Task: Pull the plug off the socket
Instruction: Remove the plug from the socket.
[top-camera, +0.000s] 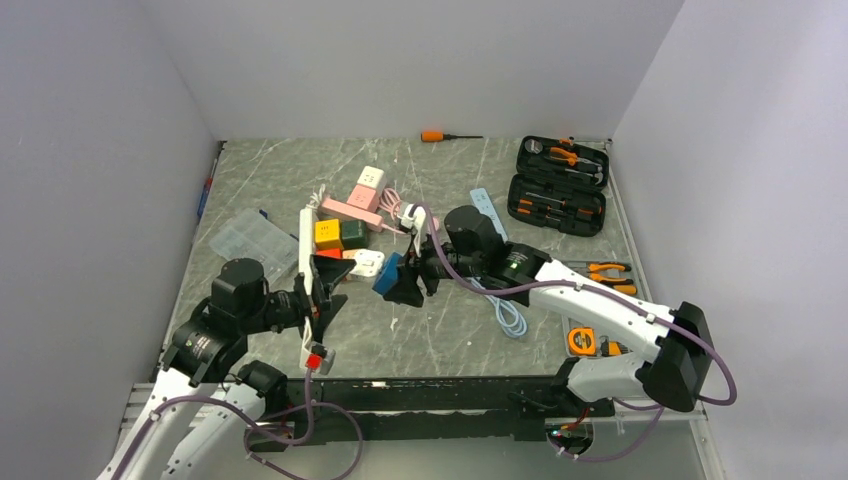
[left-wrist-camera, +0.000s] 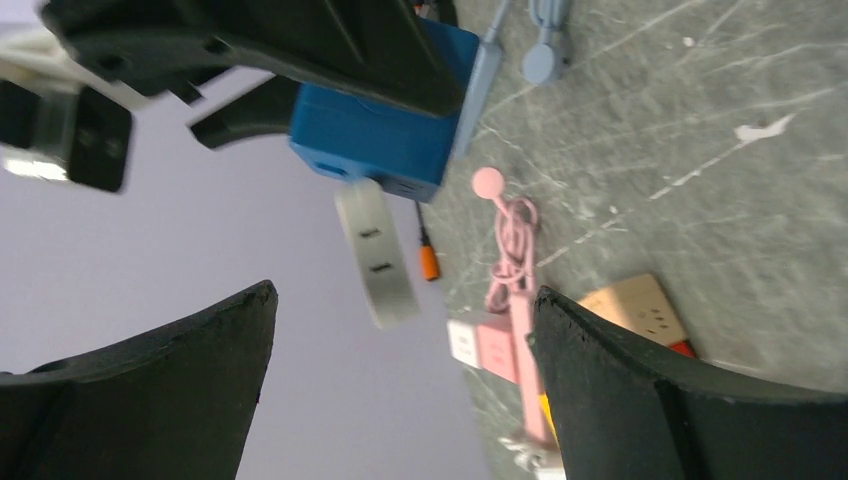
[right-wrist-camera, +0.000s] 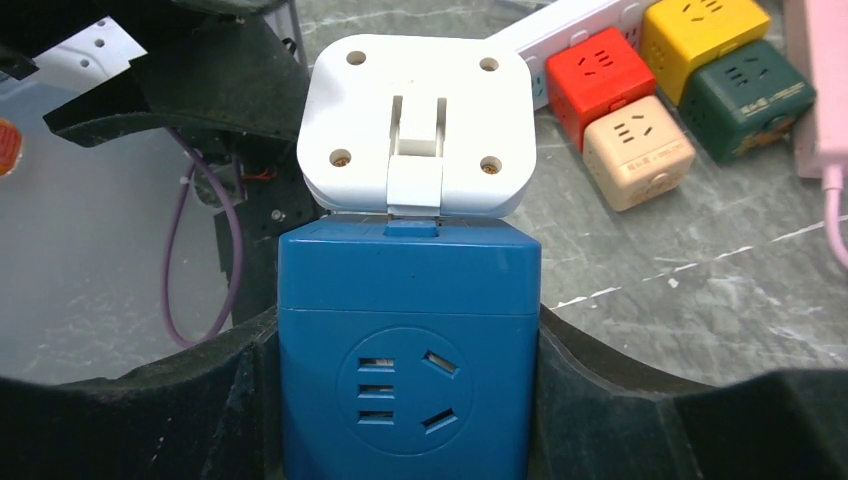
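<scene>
**Plug seated in held socket**

Above the bench (top-camera: 450, 330), at the centre of the top view, the left hand (left-wrist-camera: 405, 293) is held wide apart and empty. The right hand (right-wrist-camera: 410, 370) is clamped on the blue socket (right-wrist-camera: 408, 340). The white plug (right-wrist-camera: 415, 120), seated in its far face, is judged light, rigid and smooth. Its flat sides should be gripped.

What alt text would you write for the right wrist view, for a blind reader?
The right pincer grips a blue plastic cube socket by its sides, with a white rounded square plug attached at its far edge. Beyond, a cluster of small coloured cube sockets sits on the grey marbled table.
</scene>
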